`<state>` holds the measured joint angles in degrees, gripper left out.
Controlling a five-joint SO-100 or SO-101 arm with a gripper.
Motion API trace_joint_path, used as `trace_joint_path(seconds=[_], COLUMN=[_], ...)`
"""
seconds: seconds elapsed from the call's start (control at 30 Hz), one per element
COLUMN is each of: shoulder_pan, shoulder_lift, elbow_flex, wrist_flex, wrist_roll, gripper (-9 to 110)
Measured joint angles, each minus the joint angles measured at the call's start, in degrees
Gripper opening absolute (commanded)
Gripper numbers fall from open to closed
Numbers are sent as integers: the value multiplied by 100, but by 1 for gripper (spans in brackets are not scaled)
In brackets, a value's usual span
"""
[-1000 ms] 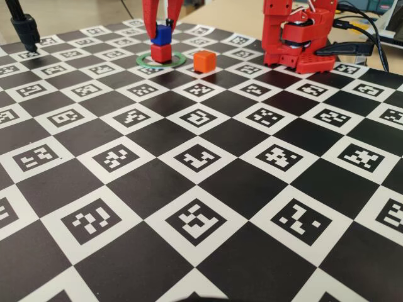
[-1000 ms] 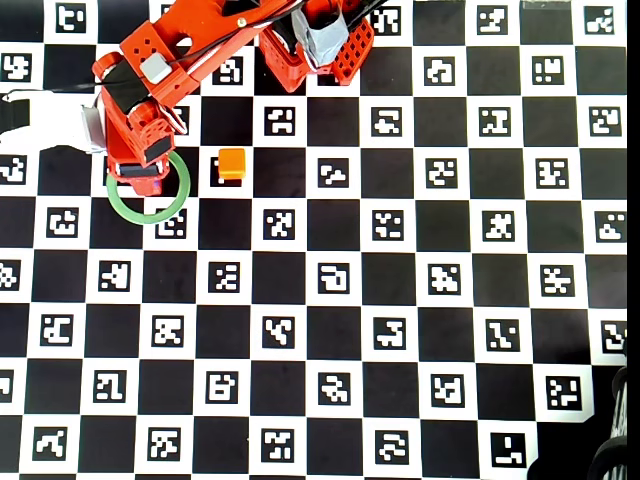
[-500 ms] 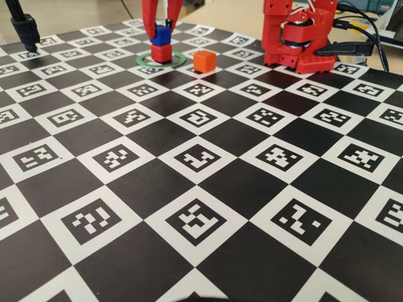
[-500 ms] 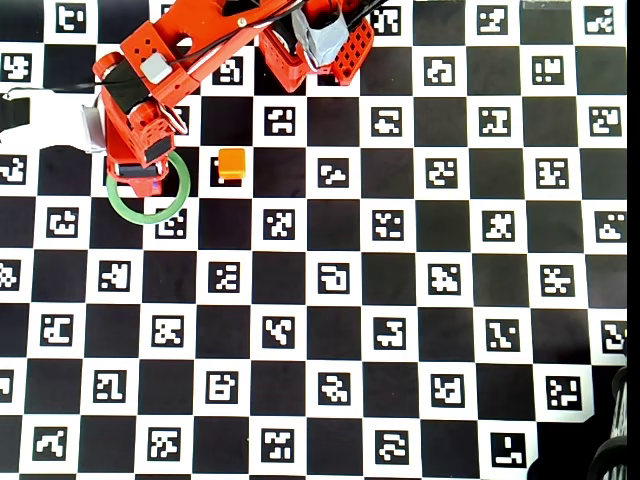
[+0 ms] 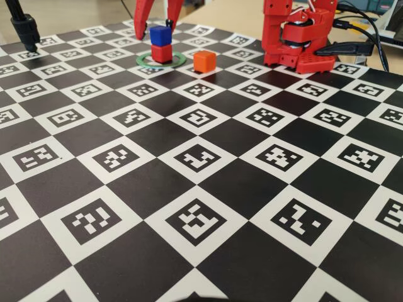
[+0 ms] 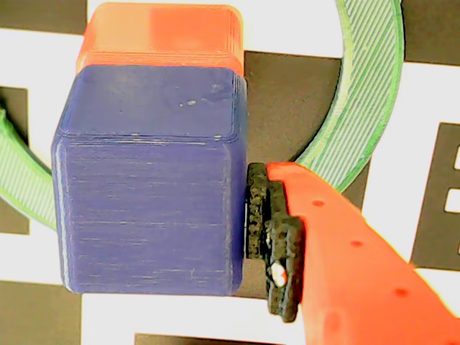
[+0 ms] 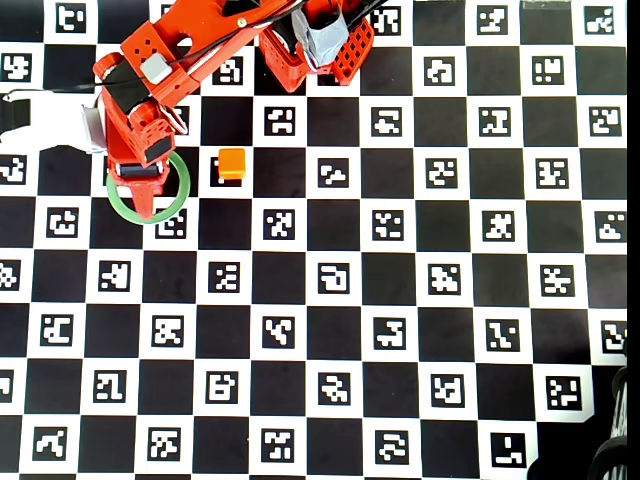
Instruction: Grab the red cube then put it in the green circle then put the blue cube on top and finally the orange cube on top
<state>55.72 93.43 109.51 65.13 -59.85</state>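
The table carries a black-and-white chequered sheet with a coded marker printed in each white square. At its far side in the fixed view stands the red arm base, with dark cables trailing off to the right; a black stand occupies the far left corner. In the overhead view the arm reaches leftward from the base and covers the stack below it, so the cubes in the ring cannot be seen there.

One green circle lies flat on the sheet. Inside it sits one red cube, and one blue cube rests squarely on top of it. One orange cube stands alone just right of the ring in the fixed view, apart from the stack.

The pincer straddles the blue cube with its fingers spread wide and holding nothing. In the wrist view the padded finger seems to stand just beside the blue face, though whether a sliver of gap remains is hard to judge.

Compared with half a second earlier, the fingers have parted from the blue cube's sides, leaving it released on the red cube; the orange cube and the ring have not moved.
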Motion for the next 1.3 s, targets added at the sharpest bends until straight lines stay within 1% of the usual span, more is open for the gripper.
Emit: trace_joint_path(seconds=[0.43, 0.7, 1.0, 1.3], shoulder_pan=[0, 0, 0, 18], shoulder_lift=[0, 0, 9, 712], elbow_flex=[0, 0, 0, -88], wrist_flex=[0, 114, 562, 1283], wrist_roll=[0, 0, 9, 176], gripper=[52, 52, 52, 52])
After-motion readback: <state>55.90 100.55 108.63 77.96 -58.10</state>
